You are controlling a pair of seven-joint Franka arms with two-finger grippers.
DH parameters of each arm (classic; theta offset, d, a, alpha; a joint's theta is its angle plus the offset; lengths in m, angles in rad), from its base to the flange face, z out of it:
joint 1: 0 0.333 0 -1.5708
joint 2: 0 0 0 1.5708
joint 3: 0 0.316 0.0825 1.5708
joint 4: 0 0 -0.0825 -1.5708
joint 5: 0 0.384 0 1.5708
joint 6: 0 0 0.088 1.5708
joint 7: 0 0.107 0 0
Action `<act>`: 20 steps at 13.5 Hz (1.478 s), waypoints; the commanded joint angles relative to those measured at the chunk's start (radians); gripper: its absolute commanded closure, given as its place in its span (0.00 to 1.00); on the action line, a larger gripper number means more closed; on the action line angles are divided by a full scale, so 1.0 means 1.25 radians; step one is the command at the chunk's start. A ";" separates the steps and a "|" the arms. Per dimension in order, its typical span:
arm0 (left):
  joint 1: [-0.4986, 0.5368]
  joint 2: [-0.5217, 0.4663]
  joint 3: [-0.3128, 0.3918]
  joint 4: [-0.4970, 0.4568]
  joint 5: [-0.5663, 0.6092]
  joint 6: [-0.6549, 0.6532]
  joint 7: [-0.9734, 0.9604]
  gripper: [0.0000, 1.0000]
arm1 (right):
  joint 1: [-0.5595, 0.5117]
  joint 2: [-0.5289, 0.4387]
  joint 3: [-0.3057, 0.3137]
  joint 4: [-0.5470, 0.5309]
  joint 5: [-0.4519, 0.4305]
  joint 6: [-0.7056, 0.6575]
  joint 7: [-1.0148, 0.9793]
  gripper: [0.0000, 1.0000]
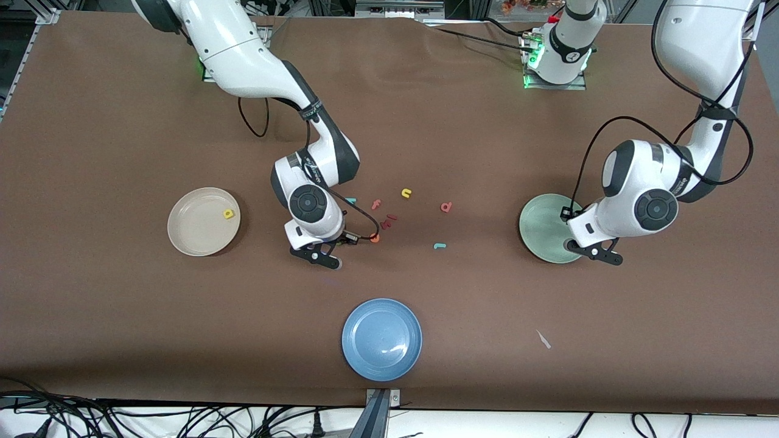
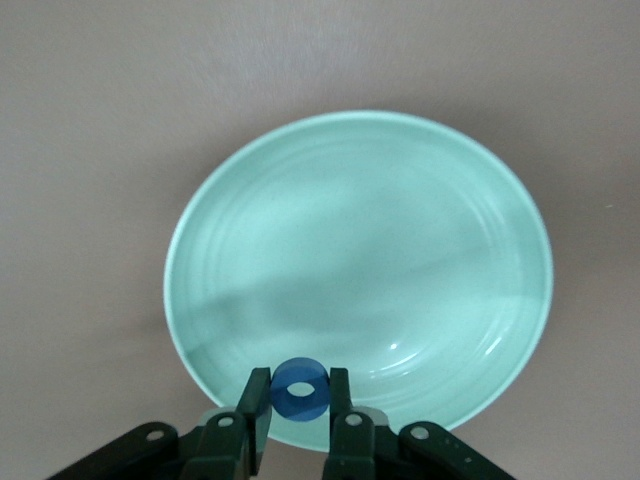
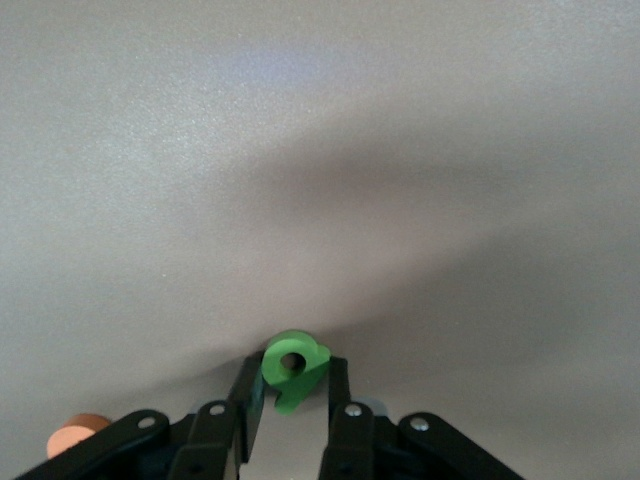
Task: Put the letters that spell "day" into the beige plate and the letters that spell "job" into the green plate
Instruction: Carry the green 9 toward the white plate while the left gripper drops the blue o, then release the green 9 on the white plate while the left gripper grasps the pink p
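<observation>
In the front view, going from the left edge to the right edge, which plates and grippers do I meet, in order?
Beige plate → right gripper, shut on a green letter → blue plate → green plate → left gripper, holding the blue ring "o" over that plate's rim.

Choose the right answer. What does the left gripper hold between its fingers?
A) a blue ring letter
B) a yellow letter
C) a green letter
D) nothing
A: the left wrist view shows the left gripper shut on the blue ring letter, over the rim of the green plate; the green letter is in the right gripper instead.
</observation>
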 commanded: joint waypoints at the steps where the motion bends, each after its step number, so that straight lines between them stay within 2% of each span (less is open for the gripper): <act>1: 0.009 0.032 -0.009 0.002 0.020 0.022 0.006 0.88 | 0.003 0.016 -0.005 0.030 -0.010 -0.003 -0.020 0.90; 3: 0.016 0.050 -0.010 0.002 0.020 0.035 0.006 0.87 | -0.005 0.002 -0.005 0.035 -0.009 -0.021 -0.039 0.90; 4: 0.019 0.047 -0.012 0.003 0.020 0.032 0.006 0.77 | -0.005 -0.005 -0.008 0.035 -0.012 -0.043 -0.045 0.90; 5: 0.019 0.047 -0.012 0.005 0.018 0.030 0.006 0.27 | -0.005 -0.014 -0.011 0.036 -0.012 -0.056 -0.062 0.90; 6: 0.017 0.046 -0.012 0.009 0.018 0.026 0.006 0.00 | -0.007 -0.032 -0.021 0.032 -0.013 -0.069 -0.096 0.90; 8: 0.011 0.041 -0.015 0.015 0.018 0.022 0.003 0.00 | -0.007 -0.088 -0.035 -0.018 -0.012 -0.113 -0.139 0.90; 10: 0.009 0.018 -0.025 0.019 0.015 0.021 0.000 0.00 | -0.007 -0.153 -0.048 -0.101 -0.013 -0.108 -0.186 0.90; 13: 0.009 0.006 -0.078 0.052 0.009 -0.022 -0.010 0.00 | -0.007 -0.267 -0.070 -0.291 -0.013 -0.002 -0.295 0.90; 16: -0.008 0.007 -0.145 0.118 0.006 -0.082 -0.061 0.00 | -0.008 -0.362 -0.135 -0.456 -0.009 0.076 -0.471 0.89; 20: -0.120 0.010 -0.186 0.126 0.007 -0.081 -0.242 0.00 | -0.008 -0.419 -0.255 -0.547 0.001 0.093 -0.690 0.88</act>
